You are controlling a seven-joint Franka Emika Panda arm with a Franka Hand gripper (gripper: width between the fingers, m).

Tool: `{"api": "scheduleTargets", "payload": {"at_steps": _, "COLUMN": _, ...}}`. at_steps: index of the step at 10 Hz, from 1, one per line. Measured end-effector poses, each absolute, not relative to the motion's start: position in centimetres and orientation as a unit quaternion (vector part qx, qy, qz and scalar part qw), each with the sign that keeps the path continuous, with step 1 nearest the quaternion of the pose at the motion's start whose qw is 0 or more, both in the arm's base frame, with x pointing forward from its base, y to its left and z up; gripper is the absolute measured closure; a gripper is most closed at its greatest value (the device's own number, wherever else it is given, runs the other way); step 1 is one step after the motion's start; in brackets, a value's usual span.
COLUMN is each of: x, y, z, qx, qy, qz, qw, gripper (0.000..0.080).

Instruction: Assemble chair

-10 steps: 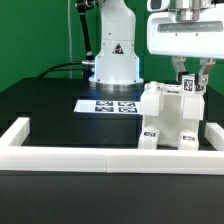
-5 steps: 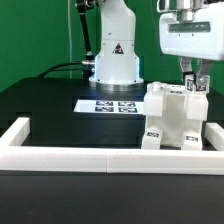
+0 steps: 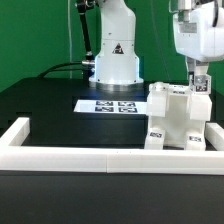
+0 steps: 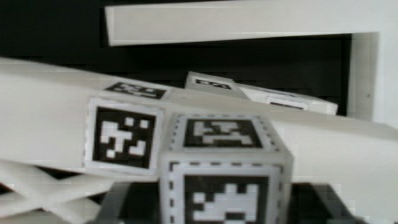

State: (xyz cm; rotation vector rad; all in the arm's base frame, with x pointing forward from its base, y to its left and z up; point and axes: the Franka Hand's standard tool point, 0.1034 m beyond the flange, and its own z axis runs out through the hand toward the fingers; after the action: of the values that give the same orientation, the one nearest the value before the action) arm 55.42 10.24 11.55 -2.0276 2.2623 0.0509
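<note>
The white chair (image 3: 176, 122) stands partly joined on the black table at the exterior view's right, just behind the front rail. My gripper (image 3: 198, 84) comes down from above onto its upper right corner and is shut on a tagged white block of the chair (image 3: 190, 88). In the wrist view that tagged block (image 4: 221, 150) fills the middle, with a dark finger (image 4: 128, 200) on either side of it. A slanted white chair panel (image 4: 54, 105) with another tag lies beside the block.
The marker board (image 3: 108, 104) lies flat on the table in front of the robot base (image 3: 115, 60). A long white border rail (image 3: 80, 156) runs along the front and turns back at the left (image 3: 14, 132). The rail (image 4: 249, 25) also shows in the wrist view.
My gripper has slid toward the exterior view's right, and the chair has shifted that way with it. The grip on the block has stayed the same.
</note>
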Motion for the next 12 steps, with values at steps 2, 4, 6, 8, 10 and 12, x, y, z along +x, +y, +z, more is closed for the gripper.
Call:
{"api": "scheduleTargets", "payload": {"at_steps": 2, "x": 55.39, "y": 10.37, "z": 11.52, "qx": -0.649, "qy": 0.759, "qz": 0.02, "qw": 0.053, "gripper": 0.0441}}
{"api": "scheduleTargets", "payload": {"at_steps": 4, "x": 55.31, "y": 10.44, "z": 11.46, "qx": -0.677, "qy": 0.734, "qz": 0.019, "qw": 0.051, "gripper": 0.0258}}
{"api": "scheduleTargets", "payload": {"at_steps": 6, "x": 55.34, "y": 10.9, "z": 11.25, "qx": -0.719, "qy": 0.693, "qz": 0.03, "qw": 0.04, "gripper": 0.0154}}
{"api": "scheduleTargets", "payload": {"at_steps": 8, "x": 55.54, "y": 11.03, "z": 11.39, "qx": -0.803, "qy": 0.594, "qz": 0.023, "qw": 0.044, "gripper": 0.0151}}
{"api": "scheduleTargets", "payload": {"at_steps": 10, "x": 55.7, "y": 10.94, "z": 11.49, "qx": -0.863, "qy": 0.502, "qz": 0.016, "qw": 0.048, "gripper": 0.0151}}
{"api": "scheduleTargets", "payload": {"at_steps": 12, "x": 55.74, "y": 10.85, "z": 11.48, "qx": -0.895, "qy": 0.442, "qz": 0.011, "qw": 0.049, "gripper": 0.0151}}
